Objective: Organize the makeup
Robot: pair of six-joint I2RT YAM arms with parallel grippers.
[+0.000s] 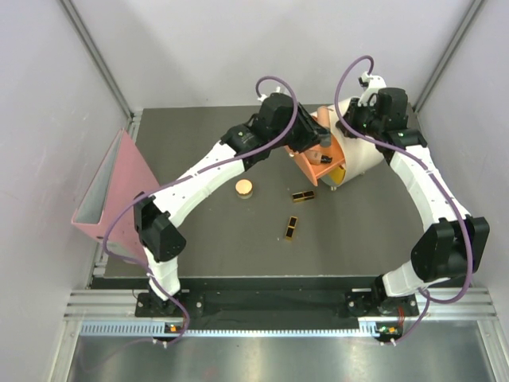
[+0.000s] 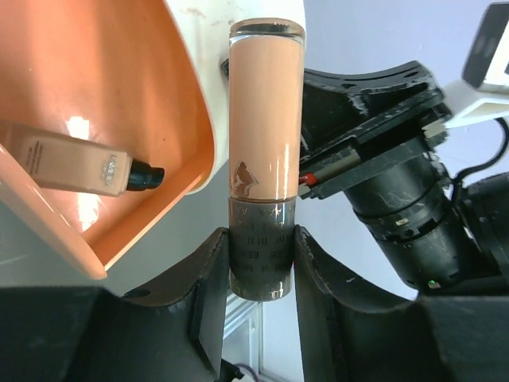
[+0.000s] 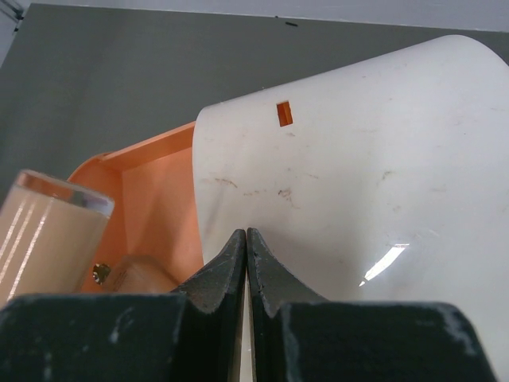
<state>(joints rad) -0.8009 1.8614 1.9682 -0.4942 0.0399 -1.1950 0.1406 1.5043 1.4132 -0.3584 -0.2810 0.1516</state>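
My left gripper point(image 2: 261, 239) is shut on the dark cap of a peach tube point(image 2: 266, 119), which it holds just above the pulled-out orange drawer point(image 2: 171, 119) of the cream box point(image 3: 358, 159). A second peach tube point(image 2: 71, 163) lies inside that drawer. On the dark table, the round peach compact point(image 1: 243, 189) and two black-and-gold cases point(image 1: 302, 196) point(image 1: 293, 228) lie loose in front of the box. My right gripper point(image 3: 246, 239) is shut with nothing in it, its tips against the box's cream shell. The held tube point(image 3: 48, 231) shows at the left of the right wrist view.
A pink binder point(image 1: 111, 191) stands tilted at the table's left edge. The right arm's wrist point(image 2: 390, 191) sits close to the held tube on its right. Grey walls close in the table on three sides.
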